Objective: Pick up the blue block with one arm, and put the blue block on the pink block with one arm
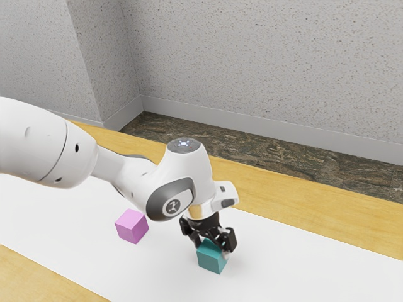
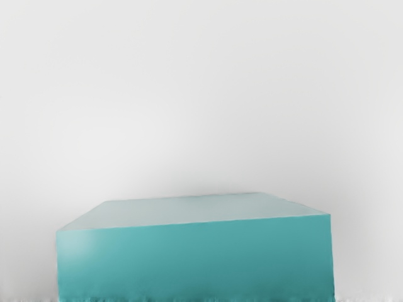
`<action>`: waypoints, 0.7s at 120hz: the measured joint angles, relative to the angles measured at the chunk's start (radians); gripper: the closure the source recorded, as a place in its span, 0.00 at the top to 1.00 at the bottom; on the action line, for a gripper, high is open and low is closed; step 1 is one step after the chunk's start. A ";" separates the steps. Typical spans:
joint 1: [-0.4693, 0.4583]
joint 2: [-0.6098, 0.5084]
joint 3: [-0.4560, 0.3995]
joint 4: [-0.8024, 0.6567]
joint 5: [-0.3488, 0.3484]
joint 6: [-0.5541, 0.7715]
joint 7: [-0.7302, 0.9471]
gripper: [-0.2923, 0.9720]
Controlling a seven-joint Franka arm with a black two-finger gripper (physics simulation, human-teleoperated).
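The blue block (image 1: 211,260), a teal-blue cube, rests on the white mat near the front. My black gripper (image 1: 211,244) is right over it, open, with a finger low at each side of the block's top and a small gap showing. In the wrist view the blue block (image 2: 195,251) sits large just under my hand, with bare white mat beyond it. The pink block (image 1: 131,226) lies on the mat toward the exterior view's left of the blue block, about two block widths away and apart from the gripper.
The white mat (image 1: 302,264) covers a wooden table (image 1: 327,207) whose far edge runs along the back. Beyond it are a dark floor and grey walls. My white arm (image 1: 94,163) reaches in from the exterior view's left, above the pink block.
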 joint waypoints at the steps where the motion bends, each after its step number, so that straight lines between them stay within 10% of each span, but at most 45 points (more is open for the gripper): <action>1: 0.000 0.000 0.000 0.000 0.000 -0.002 0.001 0.71; 84: -0.006 0.024 0.003 0.004 0.002 -0.035 0.048 0.67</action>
